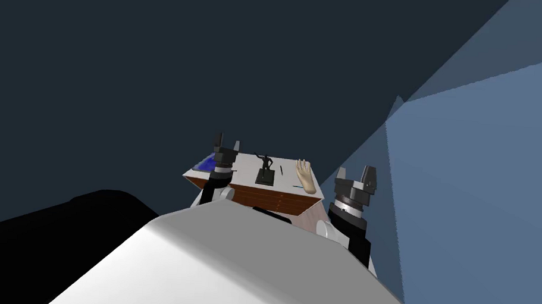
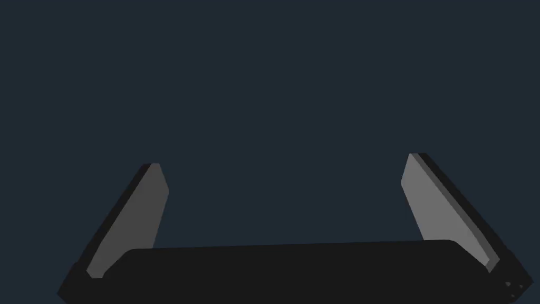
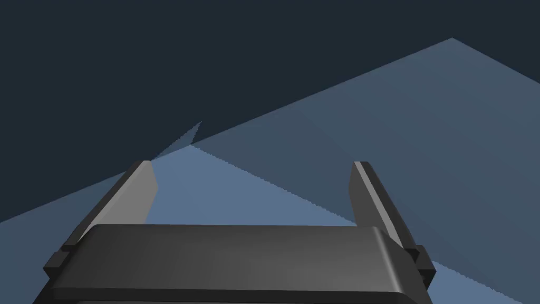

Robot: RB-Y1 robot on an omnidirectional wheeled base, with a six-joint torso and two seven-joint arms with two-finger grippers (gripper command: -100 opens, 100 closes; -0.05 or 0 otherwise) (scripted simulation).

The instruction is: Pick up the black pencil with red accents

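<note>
Head view: pencil [image 1: 281,169] beside statuette [image 1: 265,169]

left hand [image 1: 227,143] upright, spread wide | right hand [image 1: 356,174] upright, spread wide

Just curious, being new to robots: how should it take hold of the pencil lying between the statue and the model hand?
Likely its middle, from straight above: the pencil lies flat on the cabinet top, so only its long sides offer grip. Pinch across its width, between the statue and model hand.
</note>
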